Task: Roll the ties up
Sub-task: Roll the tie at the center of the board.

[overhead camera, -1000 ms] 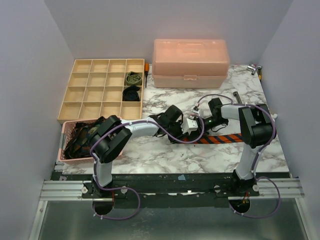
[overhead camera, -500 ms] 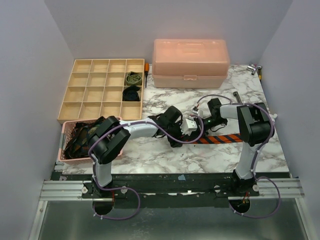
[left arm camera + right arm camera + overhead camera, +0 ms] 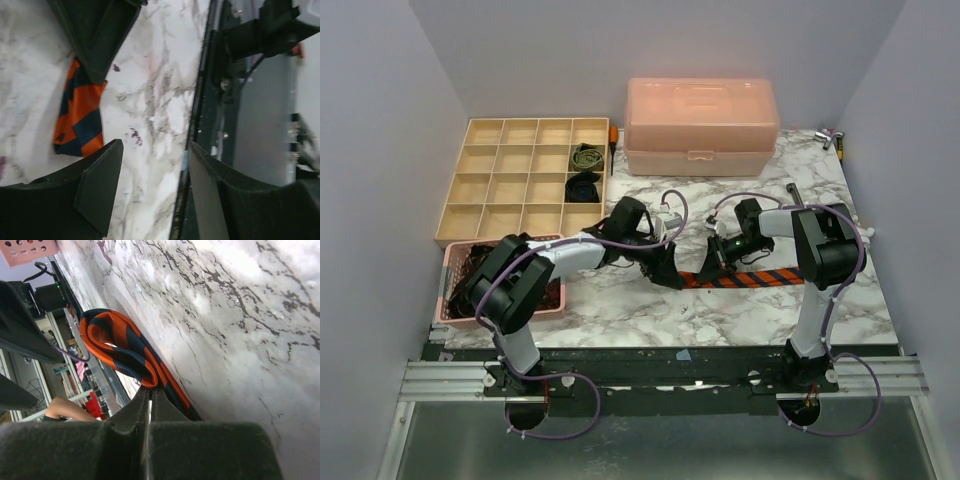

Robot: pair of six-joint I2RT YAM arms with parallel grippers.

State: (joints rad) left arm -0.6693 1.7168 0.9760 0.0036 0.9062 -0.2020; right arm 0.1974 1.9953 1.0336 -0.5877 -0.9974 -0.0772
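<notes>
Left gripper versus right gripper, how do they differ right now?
The left gripper has its jaws apart; the right gripper has its jaws shut. The left gripper holds nothing, while the right gripper pinches the curled end of the striped tie. Both sit low over the marble table near that end.

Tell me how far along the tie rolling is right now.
Done: an olive tie and a black tie sit rolled in the wooden tray. In hand: the right gripper is shut on the looped end of the striped tie; the left gripper is open beside it, and most of the tie lies flat. Left: dark ties heaped in the pink basket.
</notes>
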